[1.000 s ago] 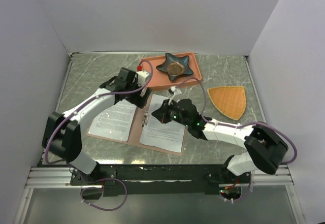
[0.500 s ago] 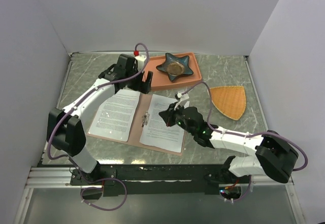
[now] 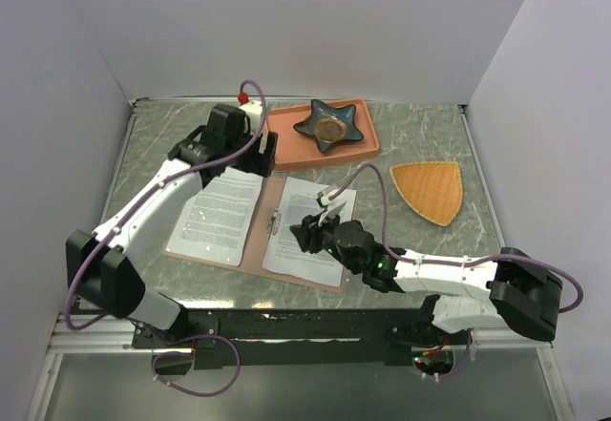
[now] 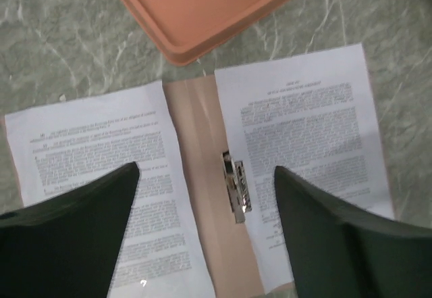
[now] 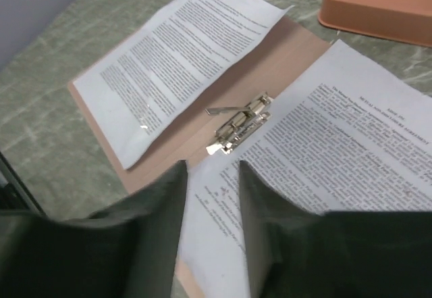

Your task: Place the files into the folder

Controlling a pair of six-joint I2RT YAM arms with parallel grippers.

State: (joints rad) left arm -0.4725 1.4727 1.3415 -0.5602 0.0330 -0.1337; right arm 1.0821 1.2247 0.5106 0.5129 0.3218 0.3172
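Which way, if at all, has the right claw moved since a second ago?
Yes. In the top view the right claw has drawn back down the frame, farther from the orange tray, still above the right-hand sheet.

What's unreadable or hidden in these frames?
- Files: print too small to read, every view; sheet count unclear.
- Folder: near edge hidden behind left gripper, left wrist view.
- Clip: whether it pins a sheet, unclear in both wrist views.
- Star dish: contents too small, top view.

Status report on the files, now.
Left gripper open, empty. Right gripper open, empty. Files flat on open folder, either side of clip. Tray beyond, off the sheets.
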